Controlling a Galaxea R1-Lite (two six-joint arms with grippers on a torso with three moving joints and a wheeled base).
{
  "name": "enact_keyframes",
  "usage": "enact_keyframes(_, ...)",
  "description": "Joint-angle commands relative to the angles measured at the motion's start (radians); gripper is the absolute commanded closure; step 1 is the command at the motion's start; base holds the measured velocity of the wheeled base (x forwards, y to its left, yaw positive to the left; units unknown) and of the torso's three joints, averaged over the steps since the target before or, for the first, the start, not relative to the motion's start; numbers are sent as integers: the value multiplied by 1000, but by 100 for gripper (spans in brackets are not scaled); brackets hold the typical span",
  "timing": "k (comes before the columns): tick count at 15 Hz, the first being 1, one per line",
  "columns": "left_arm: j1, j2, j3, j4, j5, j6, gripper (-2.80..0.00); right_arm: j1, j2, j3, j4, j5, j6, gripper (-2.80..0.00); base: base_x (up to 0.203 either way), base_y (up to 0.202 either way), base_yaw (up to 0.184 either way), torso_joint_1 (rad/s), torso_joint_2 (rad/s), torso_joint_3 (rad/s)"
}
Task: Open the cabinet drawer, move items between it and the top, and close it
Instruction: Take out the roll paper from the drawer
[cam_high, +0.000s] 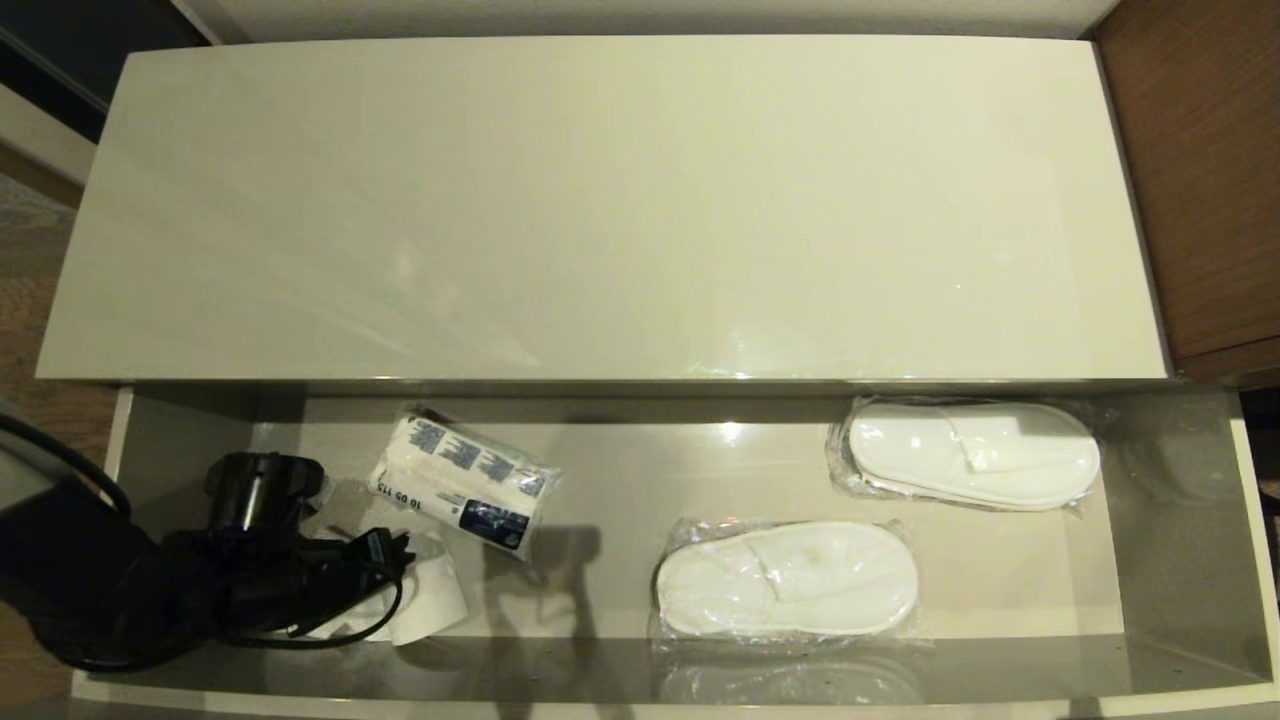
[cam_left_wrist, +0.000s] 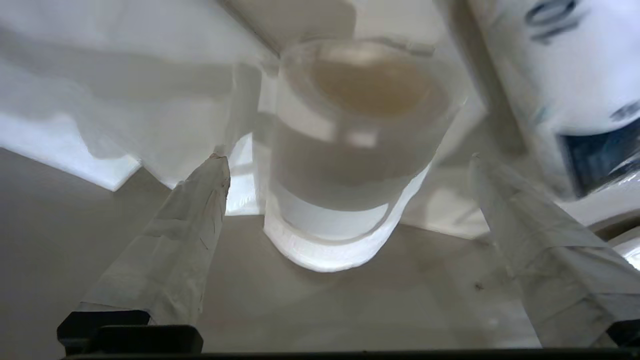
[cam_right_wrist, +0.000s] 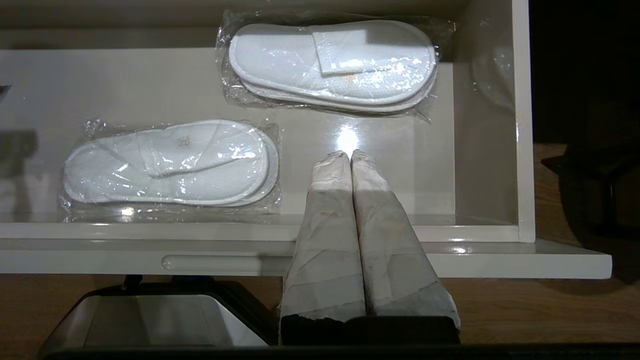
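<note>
left claw (cam_left_wrist: 350, 165) released, prongs straddling upright paper roll (cam_left_wrist: 345, 165) in cabinet drawer (cam_high: 1180, 520); roll axis vertical, left arm nearest; right claw (cam_right_wrist: 351, 156) clenched, parked.

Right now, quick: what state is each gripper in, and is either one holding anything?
Left gripper: open, fingers either side of the white paper roll in the glossy beige-grey cabinet drawer, not closed on it.
Right gripper: shut, empty, parked at the drawer's front.

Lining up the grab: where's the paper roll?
Head view: paper roll stands in the drawer's left end, between the open left gripper fingers, beside a printed packet.
</note>
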Motion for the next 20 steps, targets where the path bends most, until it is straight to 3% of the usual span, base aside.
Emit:
enact_keyframes(1,1,-9,-6,-3,-1,-8,-280,0,1,2,-1,0,-2,0,0,0,0,0,0,0)
enact_keyframes(11,0,16,-74,-3,-3,-5,-280,0,1,2,-1,0,0,0,0,0,0,0,0,0)
enact_keyframes(12,0,16,-74,-3,-3,-5,-243,0,1,2,-1,0,0,0,0,0,0,0,0,0)
enact_keyframes(13,0,19,-74,-6,-4,-7,0,-1,1,2,-1,0,0,0,0,0,0,0,0,0)
enact_keyframes(20,1,35,-73,-16,-7,-12,0,0,1,2,-1,0,0,0,0,0,0,0,0,0)
